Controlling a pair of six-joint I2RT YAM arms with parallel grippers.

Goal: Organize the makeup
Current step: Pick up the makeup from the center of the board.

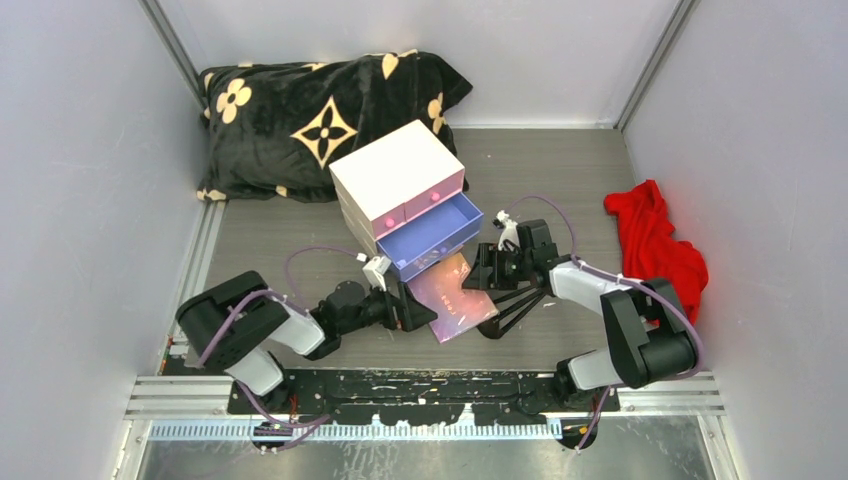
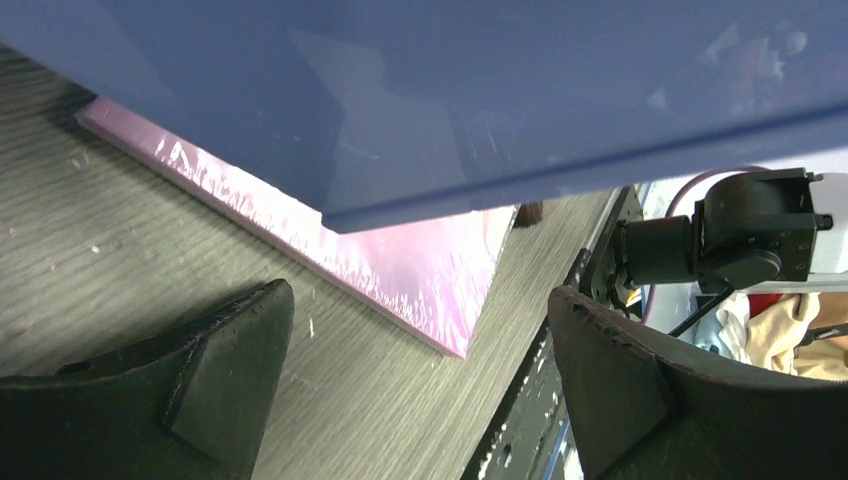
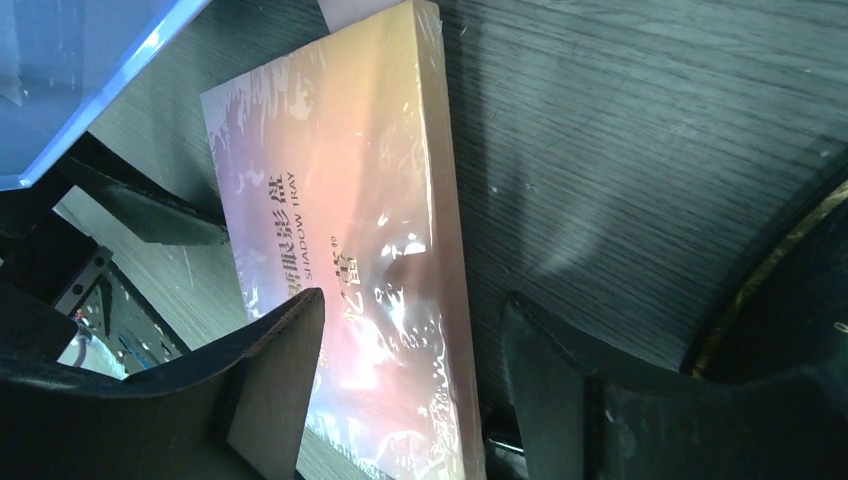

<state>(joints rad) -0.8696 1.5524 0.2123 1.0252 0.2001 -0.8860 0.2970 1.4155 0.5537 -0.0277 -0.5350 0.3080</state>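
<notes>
The flat iridescent pink-purple palette [image 1: 455,300] lies on the grey table, its far end under the open blue drawer [image 1: 440,232]. My left gripper [image 1: 418,312] stands open, low on the table by the palette's near left corner. In the left wrist view the palette [image 2: 420,270] shows ahead between the wide-apart fingers, under the drawer's underside [image 2: 450,90]. My right gripper [image 1: 487,270] is open at the palette's right edge. In the right wrist view one finger [image 3: 285,370] overlaps the wrapped palette [image 3: 340,230], and the other finger [image 3: 545,380] stands clear of its edge. Some black items lie by my right gripper.
The cream box [image 1: 395,175] with pink drawers stands mid-table, its blue drawer pulled out toward the arms. A black cushion with gold flowers [image 1: 320,120] lies at the back left. A red cloth [image 1: 655,245] is heaped at the right wall. Grey walls close in both sides.
</notes>
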